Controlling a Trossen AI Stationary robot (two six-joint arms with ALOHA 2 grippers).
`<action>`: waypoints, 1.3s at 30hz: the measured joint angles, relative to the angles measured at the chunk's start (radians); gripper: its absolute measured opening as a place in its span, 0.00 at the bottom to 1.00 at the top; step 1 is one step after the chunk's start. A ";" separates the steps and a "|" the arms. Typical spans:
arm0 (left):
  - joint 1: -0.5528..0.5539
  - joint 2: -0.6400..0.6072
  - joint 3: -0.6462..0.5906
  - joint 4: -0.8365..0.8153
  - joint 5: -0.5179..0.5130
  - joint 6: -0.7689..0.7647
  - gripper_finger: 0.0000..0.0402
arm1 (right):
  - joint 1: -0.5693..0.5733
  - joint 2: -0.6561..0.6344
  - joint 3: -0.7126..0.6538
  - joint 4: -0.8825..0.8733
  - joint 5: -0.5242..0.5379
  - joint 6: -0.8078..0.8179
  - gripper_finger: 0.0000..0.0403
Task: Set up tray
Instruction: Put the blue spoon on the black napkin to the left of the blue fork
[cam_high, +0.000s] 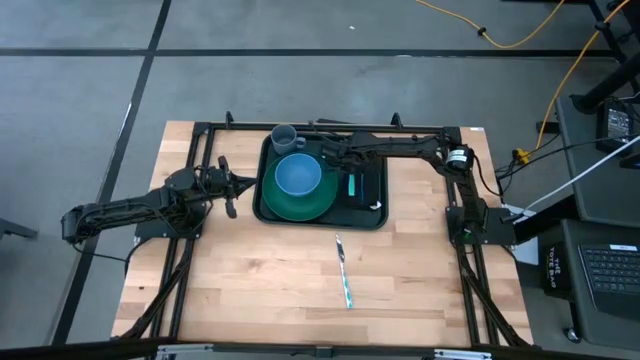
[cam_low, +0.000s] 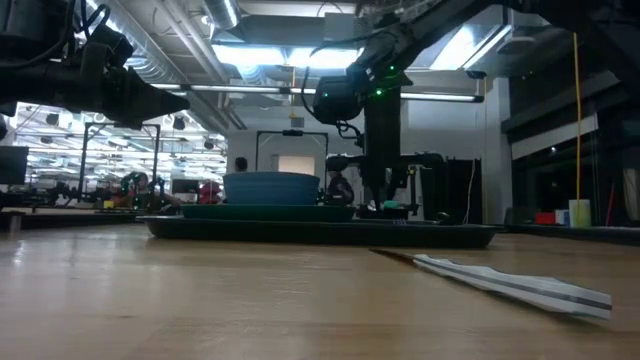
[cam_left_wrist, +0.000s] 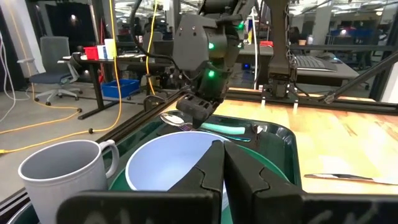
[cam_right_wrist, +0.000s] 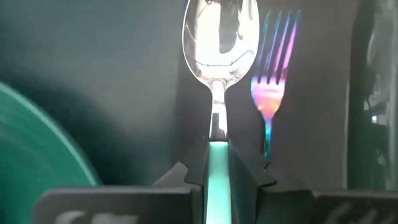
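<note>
The dark green tray (cam_high: 378, 222) lies at the table's far middle. It carries a green plate (cam_high: 300, 208) with a blue bowl (cam_high: 297, 175), a grey mug (cam_high: 285, 137), and a black napkin (cam_high: 368, 190) with a fork (cam_right_wrist: 273, 87) on it. My right gripper (cam_right_wrist: 217, 152) hangs over the tray, slanting down, shut on a spoon (cam_right_wrist: 221, 31) beside the fork. My left gripper (cam_high: 232, 195) waits shut and level, just left of the tray. My right gripper pinches the spoon's teal handle (cam_right_wrist: 217, 163) between its two fingers. It comes from above, slanting down. The spoon sticks out past the fingertips, with its shiny bowl end (cam_left_wrist: 174, 119) foremost over the napkin. Whether that end touches the napkin I cannot tell.
A knife (cam_high: 344, 270) lies on the bare wooden table between the tray and the near edge. The black frame rails (cam_high: 200, 150) run along the table's left, right and far sides.
</note>
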 joint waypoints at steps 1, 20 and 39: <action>0.000 0.000 0.000 0.000 0.000 0.000 0.01 | -0.003 0.001 0.000 0.001 0.000 0.000 0.10; 0.000 0.000 0.000 0.000 0.000 0.000 0.01 | -0.019 0.007 -0.101 0.126 -0.012 -0.015 0.10; 0.000 0.000 0.000 0.000 0.000 0.000 0.01 | -0.042 0.003 -0.145 0.207 -0.059 -0.048 0.20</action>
